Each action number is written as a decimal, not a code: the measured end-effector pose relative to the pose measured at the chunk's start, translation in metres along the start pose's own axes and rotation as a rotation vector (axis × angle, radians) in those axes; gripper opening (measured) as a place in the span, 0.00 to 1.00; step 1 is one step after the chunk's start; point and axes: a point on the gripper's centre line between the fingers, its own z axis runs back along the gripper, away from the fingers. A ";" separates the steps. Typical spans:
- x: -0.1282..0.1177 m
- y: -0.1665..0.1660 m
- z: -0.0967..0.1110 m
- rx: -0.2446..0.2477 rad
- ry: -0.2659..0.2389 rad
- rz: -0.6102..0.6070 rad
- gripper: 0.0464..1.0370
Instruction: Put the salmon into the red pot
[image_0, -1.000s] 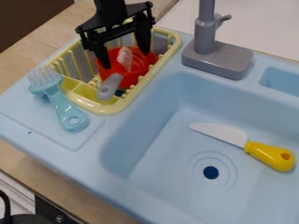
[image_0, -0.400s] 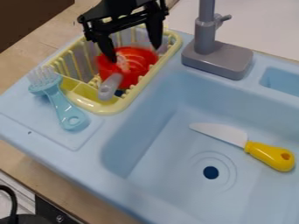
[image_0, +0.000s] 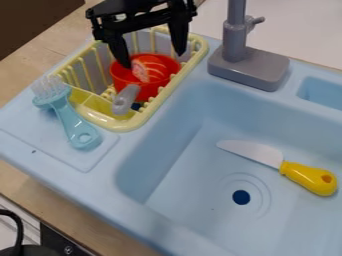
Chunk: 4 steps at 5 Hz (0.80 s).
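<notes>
Black two-finger gripper (image_0: 153, 60): jaws parted, grasping nothing | orange-pink, white-striped salmon (image_0: 153, 68): inside round red pot (image_0: 151, 89), view's 11 o'clock, in yellow plastic dish rack (image_0: 117, 124) | risk: sideways drift could make the ten-o'clock fingertip hook the rim, tipping the pot.

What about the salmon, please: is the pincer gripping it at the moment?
No, the pincer is open over the red pot, with the salmon lying inside the pot.
</notes>
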 end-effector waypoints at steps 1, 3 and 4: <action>-0.009 0.000 0.005 -0.002 0.005 -0.054 0.96; -0.044 -0.005 0.012 -0.021 0.025 -0.237 0.96; -0.066 -0.018 0.014 -0.023 0.036 -0.341 0.96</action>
